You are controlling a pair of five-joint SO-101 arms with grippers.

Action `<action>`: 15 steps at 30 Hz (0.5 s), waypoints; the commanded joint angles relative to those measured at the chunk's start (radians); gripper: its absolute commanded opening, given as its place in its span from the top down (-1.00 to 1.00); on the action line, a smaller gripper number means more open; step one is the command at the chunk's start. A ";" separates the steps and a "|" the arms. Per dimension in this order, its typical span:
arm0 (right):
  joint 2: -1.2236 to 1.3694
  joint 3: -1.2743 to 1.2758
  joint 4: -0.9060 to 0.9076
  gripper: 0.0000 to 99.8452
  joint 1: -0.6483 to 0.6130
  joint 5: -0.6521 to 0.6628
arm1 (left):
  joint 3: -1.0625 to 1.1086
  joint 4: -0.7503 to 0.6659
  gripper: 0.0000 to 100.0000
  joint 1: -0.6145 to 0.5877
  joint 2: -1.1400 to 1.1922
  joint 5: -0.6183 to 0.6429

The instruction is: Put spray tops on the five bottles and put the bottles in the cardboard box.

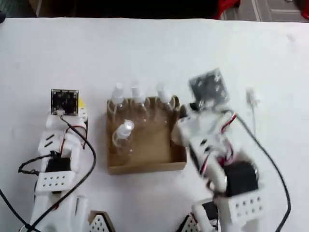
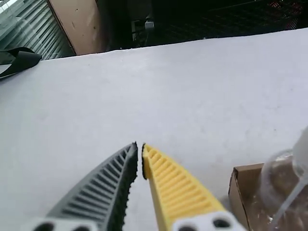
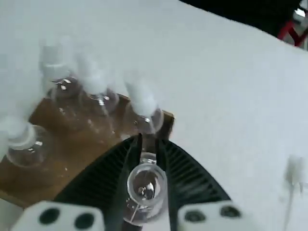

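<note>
High view looked down on a white worktop (image 1: 154, 53) with two arms side by side. At the left, the left arm (image 1: 55, 159) lay stretched along the worktop, near the left wall of the cardboard box (image 1: 145, 167) but apart from it. In the left wrist view the left pincer (image 2: 140, 150) was closed on nothing. Its grey finger (image 2: 103, 192) and yellow finger (image 2: 178, 192) met at the tips over bare worktop. A corner of the box and part of one clear bottle stood off to the yellow finger's side.

In the middle sat the shallow, open box, holding four clear bottles upright, each wearing a white spray top. Three stood in a row along the far wall (image 1: 117, 104) (image 1: 137, 101) (image 1: 164, 99), and the fourth (image 1: 123, 137) stood nearer, in the box's left half.

To the right of the box, the right arm (image 1: 217, 154) stood over the box's right wall. In the right wrist view the right pincer (image 3: 147, 140) gripped a fifth bottle (image 3: 144, 187) between its black fingers. This bottle's neck was open and bare, facing the camera. The fingertips were just beside the rightmost capped bottle at the box's far right corner. I could not tell whether the held bottle was inside the box or above its wall.

Farthest right, a loose spray top (image 1: 252, 98) lay on the worktop with its thin tube (image 1: 254, 118) trailing from it, well apart from the box.
</note>
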 commanded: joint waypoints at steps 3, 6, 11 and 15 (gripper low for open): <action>-0.074 0.155 -0.166 0.97 -0.127 -0.009 | -0.008 -0.028 0.95 0.016 0.001 -0.008; -0.071 0.293 -0.312 0.97 -0.116 -0.009 | -0.008 -0.028 0.95 0.015 0.001 -0.008; -0.073 0.419 -0.432 0.97 -0.122 -0.011 | -0.008 -0.028 0.95 0.016 0.001 -0.008; -0.064 0.436 -0.447 0.97 -0.125 -0.011 | -0.009 -0.028 0.95 0.016 0.001 -0.008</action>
